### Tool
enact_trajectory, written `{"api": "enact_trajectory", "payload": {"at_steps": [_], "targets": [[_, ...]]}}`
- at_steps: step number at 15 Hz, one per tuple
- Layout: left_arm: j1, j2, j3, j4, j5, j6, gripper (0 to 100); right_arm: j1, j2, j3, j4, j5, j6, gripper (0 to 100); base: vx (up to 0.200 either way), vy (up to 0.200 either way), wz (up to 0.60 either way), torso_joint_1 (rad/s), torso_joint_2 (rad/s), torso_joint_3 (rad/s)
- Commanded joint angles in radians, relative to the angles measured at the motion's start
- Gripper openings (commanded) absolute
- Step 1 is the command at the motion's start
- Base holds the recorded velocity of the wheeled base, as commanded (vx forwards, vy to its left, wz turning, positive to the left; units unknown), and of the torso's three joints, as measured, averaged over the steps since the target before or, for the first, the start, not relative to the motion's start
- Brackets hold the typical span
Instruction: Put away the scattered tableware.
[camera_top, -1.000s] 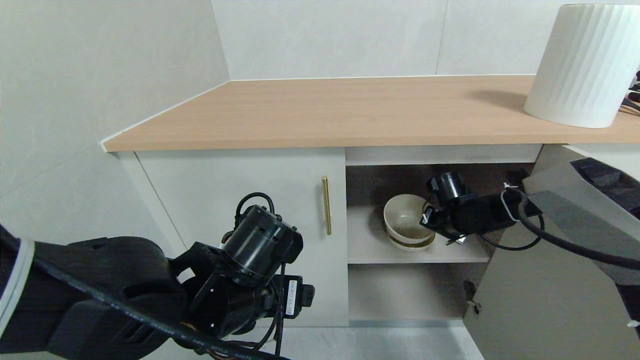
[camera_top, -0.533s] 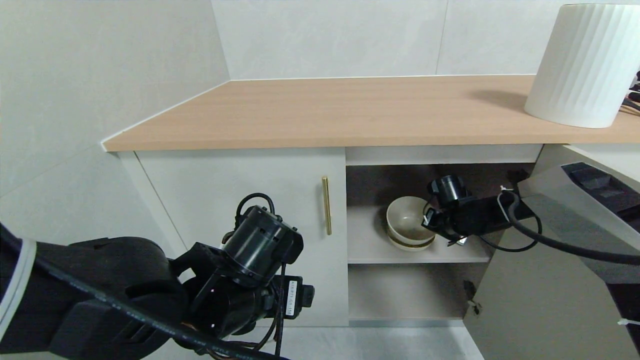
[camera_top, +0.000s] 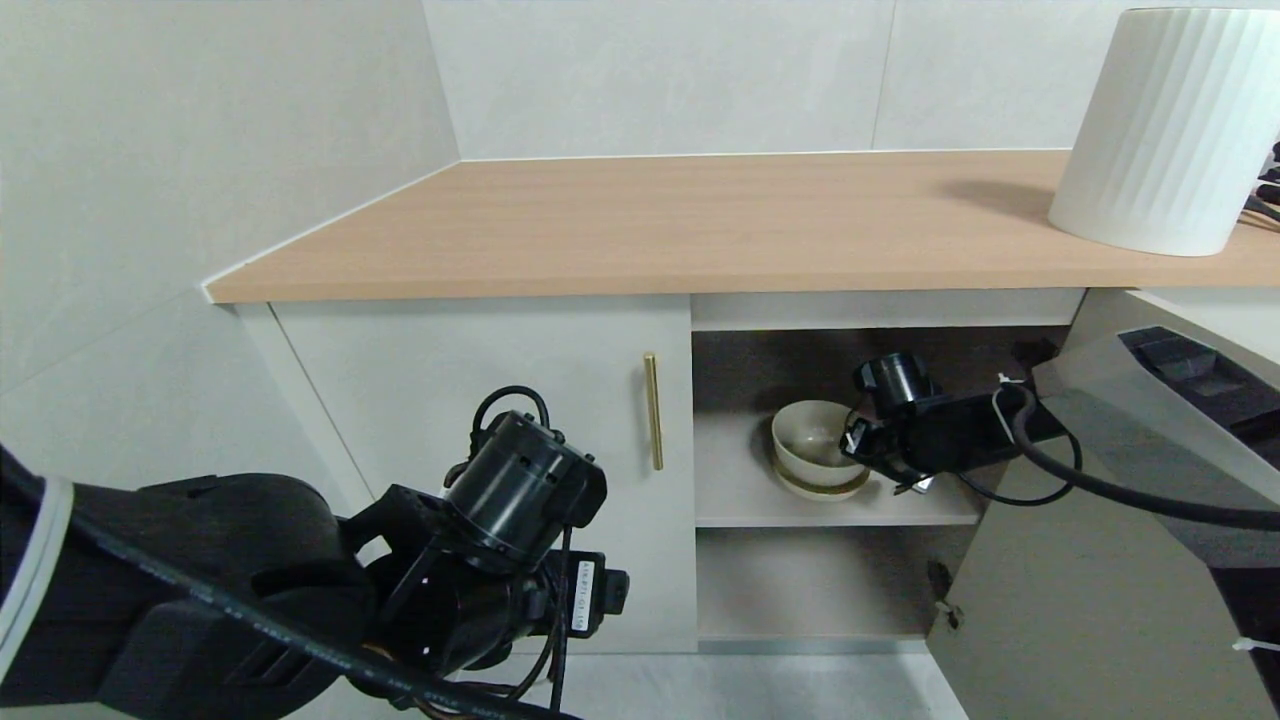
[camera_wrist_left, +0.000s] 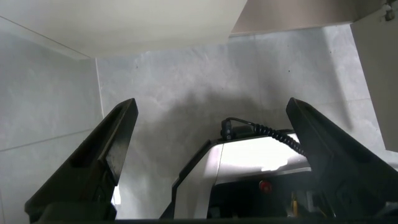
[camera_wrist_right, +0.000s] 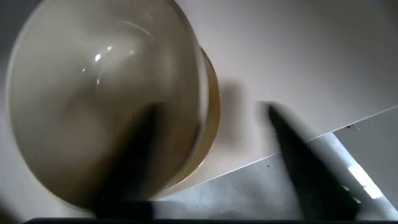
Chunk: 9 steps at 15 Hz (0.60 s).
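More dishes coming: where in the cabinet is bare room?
Upper shelf: a bare strip between the closed door and the bowls. The lower shelf looks bare. Right of the bowls it is crowded by the right end effector.

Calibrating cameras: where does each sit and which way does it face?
Head view: on the head, looking down at countertop and open cabinet; left arm, right arm show.
Left wrist view: left wrist, facing the floor; open left gripper shows.
Right wrist view: right wrist, facing the bowl; right gripper straddles its rim.
Shared: the bowl, head and right wrist.
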Motion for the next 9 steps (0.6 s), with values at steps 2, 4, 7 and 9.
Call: {"api": "enact_trajectory", "payload": {"at_steps": [2,4,7,9], "targets": [[0.001,-0.004,-0.001,0.0,0.0,0.0,100,0.001,-0.007,0.005,0.003,0.002,0.0,100,0.0,0.0,0.0,0.0,0.0,0.0],[0.009,-0.015,-0.001,0.0,0.0,0.0,100,0.006,-0.046,0.039,0.008,0.004,0.0,100,0.0,0.0,0.0,0.0,0.0,0.0],[0.04,-0.112,0.009,0.0,-0.003,0.007,100,0.044,-0.205,0.217,0.008,0.024,-0.011,100,0.0,0.0,0.0,0.0,0.0,0.0],[0.054,-0.176,0.024,0.0,-0.003,0.02,100,0.058,-0.319,0.32,0.008,0.053,-0.057,100,0.0,0.0,0.0,0.0,0.0,0.0]]}}
